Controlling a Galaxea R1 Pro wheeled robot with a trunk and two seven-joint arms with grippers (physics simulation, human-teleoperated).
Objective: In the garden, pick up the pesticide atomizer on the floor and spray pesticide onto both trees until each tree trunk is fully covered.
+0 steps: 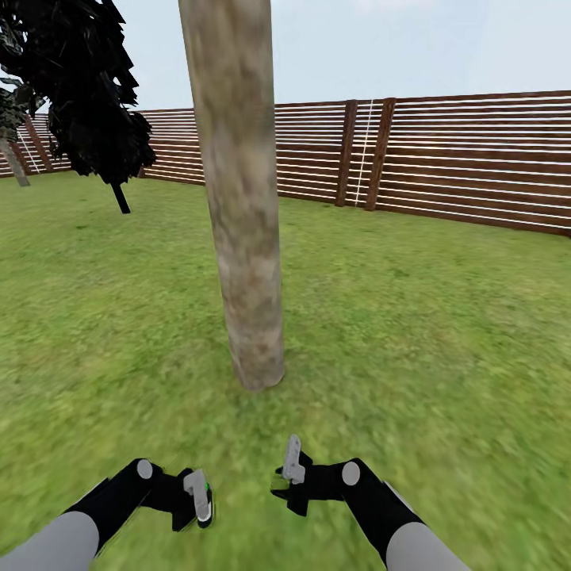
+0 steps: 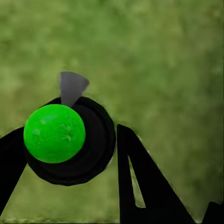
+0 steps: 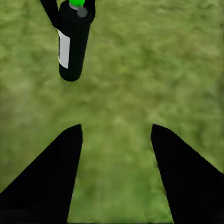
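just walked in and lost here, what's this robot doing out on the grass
The robot stands on a green lawn before a thick, mottled grey-brown tree trunk, with a brown slatted wooden fence behind. Its left gripper holds a black cylindrical atomizer with a bright green cap and a white label, held low above the grass. The right gripper is open and empty. No spray mist is visible.

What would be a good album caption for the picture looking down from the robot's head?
A robot facing a bare tree trunk on a fenced lawn, its left gripper holding a spray can.
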